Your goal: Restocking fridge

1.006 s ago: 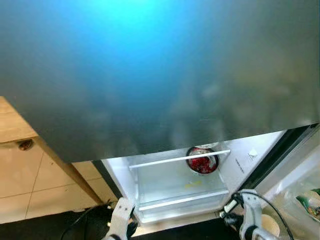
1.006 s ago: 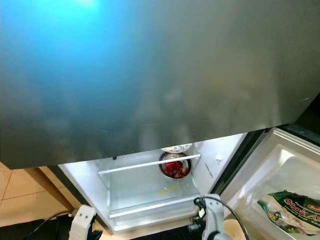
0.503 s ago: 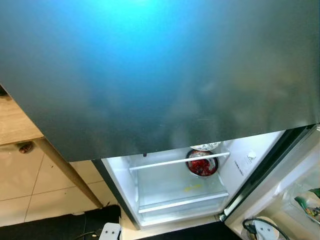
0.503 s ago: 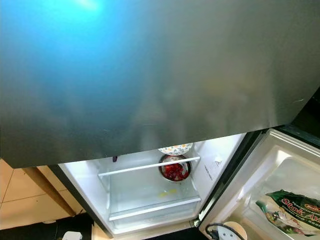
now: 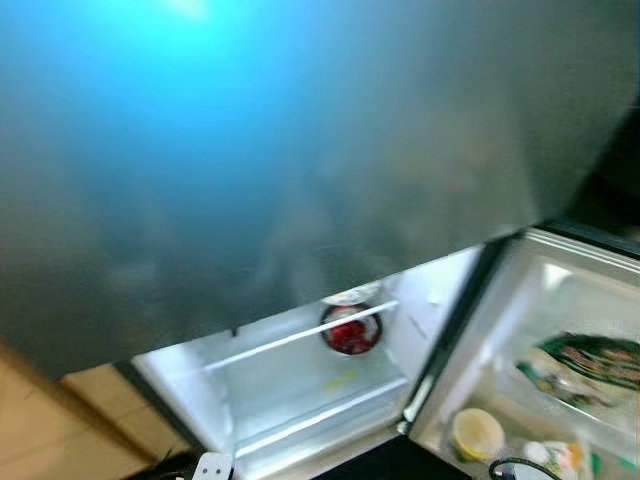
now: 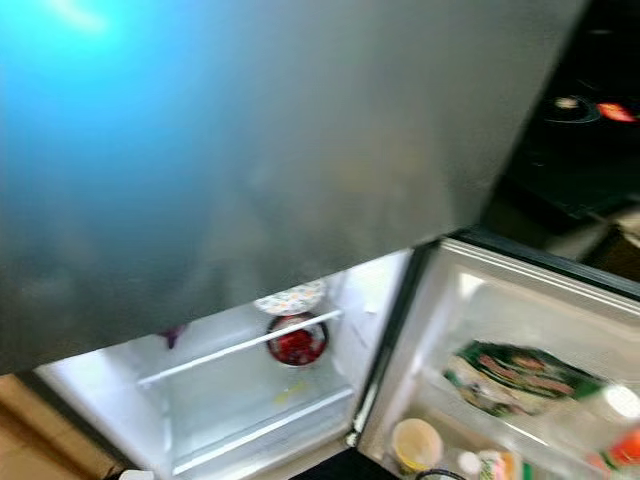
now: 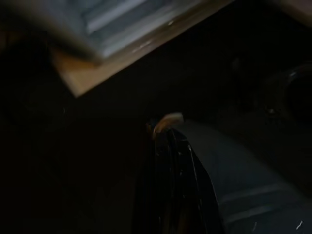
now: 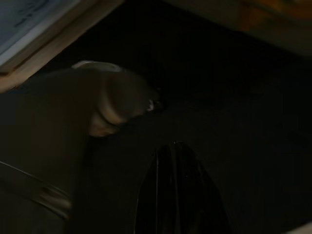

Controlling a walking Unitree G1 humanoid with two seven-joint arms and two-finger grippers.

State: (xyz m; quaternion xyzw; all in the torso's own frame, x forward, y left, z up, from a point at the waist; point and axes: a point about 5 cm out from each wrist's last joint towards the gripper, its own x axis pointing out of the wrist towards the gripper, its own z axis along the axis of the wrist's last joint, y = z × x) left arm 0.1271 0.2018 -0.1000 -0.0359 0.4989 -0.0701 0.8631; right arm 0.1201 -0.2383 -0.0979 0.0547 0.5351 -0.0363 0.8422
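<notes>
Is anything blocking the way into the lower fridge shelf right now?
Partly. The shelf is mostly bare, but a bowl of red food sits at its back right, and the closed upper door overhangs the opening from above.

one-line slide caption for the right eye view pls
Open fridge with a bowl of red food on its shelf; green packet in the door rack.

Robot body, glimpsed in part

Two long, glossy black fingers (image 7: 170, 195) are seen tapering to a narrow tip in the left wrist view (very dark); the same black pair (image 8: 178, 195) is seen in the right wrist view. A looped black cable (image 5: 520, 468) is visible at the head view's lower edge.
</notes>
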